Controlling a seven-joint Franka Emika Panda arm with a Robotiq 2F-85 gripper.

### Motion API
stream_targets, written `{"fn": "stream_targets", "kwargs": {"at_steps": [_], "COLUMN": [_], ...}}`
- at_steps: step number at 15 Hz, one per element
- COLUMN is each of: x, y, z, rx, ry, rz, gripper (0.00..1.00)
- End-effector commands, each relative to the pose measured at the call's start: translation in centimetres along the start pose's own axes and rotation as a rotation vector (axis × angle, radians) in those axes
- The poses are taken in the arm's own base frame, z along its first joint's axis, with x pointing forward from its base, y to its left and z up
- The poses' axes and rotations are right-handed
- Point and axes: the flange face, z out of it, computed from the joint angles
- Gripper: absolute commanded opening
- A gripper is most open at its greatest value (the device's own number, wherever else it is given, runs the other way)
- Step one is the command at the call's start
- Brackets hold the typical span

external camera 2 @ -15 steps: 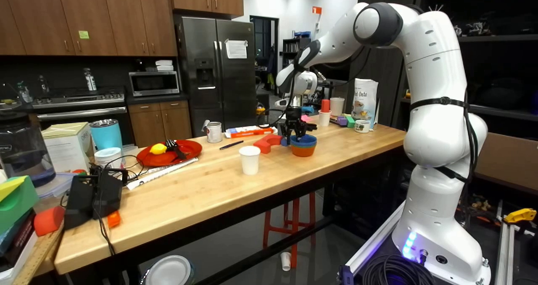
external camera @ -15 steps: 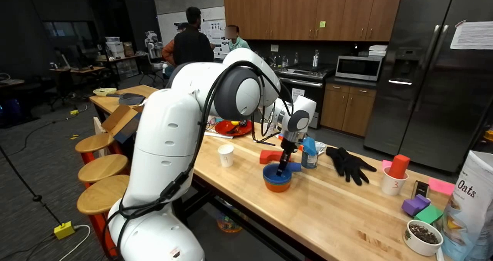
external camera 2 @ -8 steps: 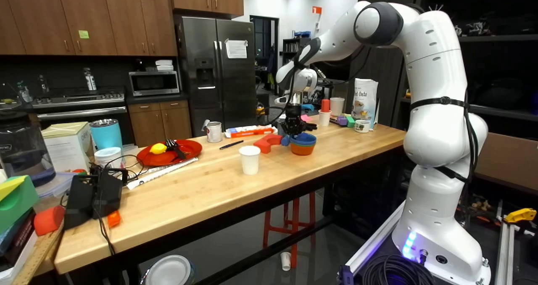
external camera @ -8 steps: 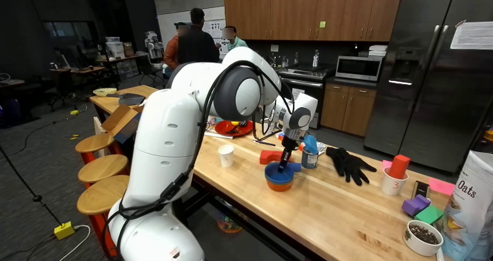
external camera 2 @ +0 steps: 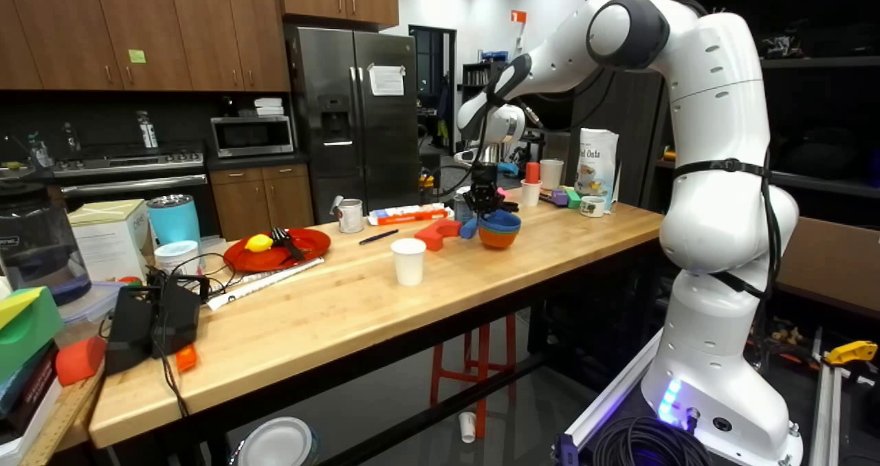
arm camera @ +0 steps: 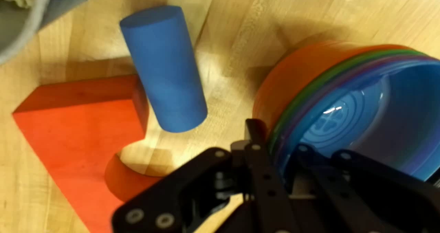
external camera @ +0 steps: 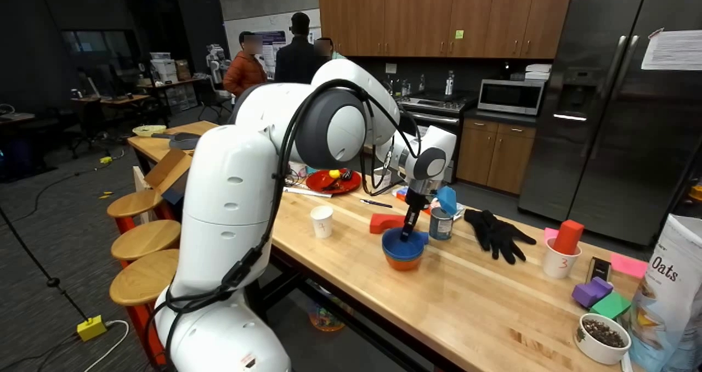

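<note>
The wooden desk point(external camera 2: 309, 315) carries everything here. The biggest thing I handle is the stack of nested bowls point(external camera: 405, 255): an orange bowl point(arm camera: 299, 73) outermost, a blue bowl point(arm camera: 405, 106) innermost, green and purple rims showing between. It is low at the desk (whether its base touches the wood, I cannot tell).

My hand point(arm camera: 277, 136) is pinching the wall of that stack, so I judge the grasp done, seemingly on all the layers at once. Not yet done, as I read it, is the rest of the handling: the stack is not well clear of the desk, and it has not been let go.

Among the neighbours, the red arch-shaped block point(arm camera: 79, 136) lies near the bowls, a labelled can point(external camera: 441, 226) stands upright nearby, and a white paper cup point(external camera 2: 408, 263) stands farther off. The blue cylinder point(arm camera: 165, 68) lies on its side, apart from the bowls.

Smallest are my fingers point(arm camera: 259, 161): one outside the orange bowl, the other down inside the blue one.
</note>
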Motion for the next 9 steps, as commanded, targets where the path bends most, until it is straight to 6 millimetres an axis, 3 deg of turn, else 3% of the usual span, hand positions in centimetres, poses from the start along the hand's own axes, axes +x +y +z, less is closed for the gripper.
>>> {"fn": "stream_targets", "kwargs": {"at_steps": [1, 9], "x": [-0.5, -5.0], "y": [-2.7, -10.1], "z": [-1.3, -0.9], "rx": [-0.038, -0.106], "ry": [-0.013, -0.026], "rz": [0.04, 0.25], "gripper": [0.03, 0.03]}}
